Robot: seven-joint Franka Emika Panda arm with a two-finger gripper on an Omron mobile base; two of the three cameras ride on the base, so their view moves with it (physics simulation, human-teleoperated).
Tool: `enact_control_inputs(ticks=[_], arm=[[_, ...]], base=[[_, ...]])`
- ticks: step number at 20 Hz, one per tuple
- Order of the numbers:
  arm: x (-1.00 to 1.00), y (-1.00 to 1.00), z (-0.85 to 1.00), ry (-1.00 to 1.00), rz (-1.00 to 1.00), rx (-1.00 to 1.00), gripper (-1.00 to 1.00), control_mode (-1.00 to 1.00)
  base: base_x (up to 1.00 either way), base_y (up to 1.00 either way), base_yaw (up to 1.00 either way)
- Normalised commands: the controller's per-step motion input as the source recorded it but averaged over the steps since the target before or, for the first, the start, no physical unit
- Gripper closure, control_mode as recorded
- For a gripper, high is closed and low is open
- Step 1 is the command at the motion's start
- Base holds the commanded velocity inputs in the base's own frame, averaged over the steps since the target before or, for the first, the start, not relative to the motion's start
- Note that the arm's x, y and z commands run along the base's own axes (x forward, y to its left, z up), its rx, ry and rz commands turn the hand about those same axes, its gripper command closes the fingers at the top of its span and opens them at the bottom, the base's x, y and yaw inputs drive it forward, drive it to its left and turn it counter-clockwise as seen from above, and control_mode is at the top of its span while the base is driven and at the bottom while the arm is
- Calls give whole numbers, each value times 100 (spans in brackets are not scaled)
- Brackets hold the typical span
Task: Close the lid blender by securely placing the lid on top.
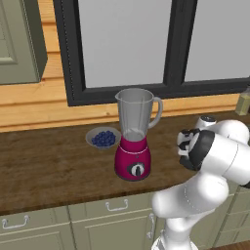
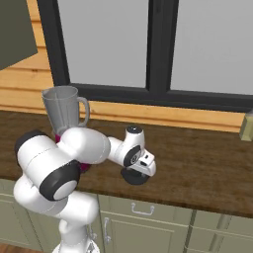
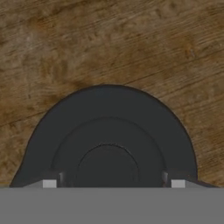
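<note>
Standing at left: a small grey bowl of blueberries (image 1: 103, 138) is seen on the brown wooden desk (image 1: 49, 166), just beside the blender.
Blender: a countertop blender with a magenta-red rounded base, a black dial and a tall clear grey jar with a side handle (image 1: 134, 134) is seen upright on the desk, in front of a dark-framed window (image 1: 127, 44); the jar's mouth is uncovered.
Cabinets: pale green cabinet fronts with light handles (image 1: 73, 219) are seen under the desk edge.
Arm: the white arm with dark joints (image 2: 64, 163) is seen bent over the desk, right of the blender.
Hand: the robot's hand (image 2: 136, 176) is pointed down at the desk, right of the blender and apart from it; whether its fingers are spread or pressed together cannot be told.
Lid: a flat round dark grey disc with raised rings (image 3: 109, 144) is seen directly beneath the hand in the hand view, against the wood grain, well away from the jar's mouth; whether it is gripped cannot be told.
Far right: a pale yellowish object (image 2: 247, 126) is cut off by the frame edge.
</note>
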Motion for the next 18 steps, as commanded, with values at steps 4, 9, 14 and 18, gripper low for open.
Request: enact_control_inputs(ticks=[4, 9, 14, 18], arm=[[0, 0, -6, 0, 0, 0, 100, -100], [0, 0, 0, 0, 0, 0, 100, -100], [0, 0, 1, 0, 0, 0, 100, -100], [0, 0, 41, 0, 0, 0, 100, -100]], base=[[0, 0, 0], [0, 0, 0], [0, 0, 0], [0, 0, 0]])
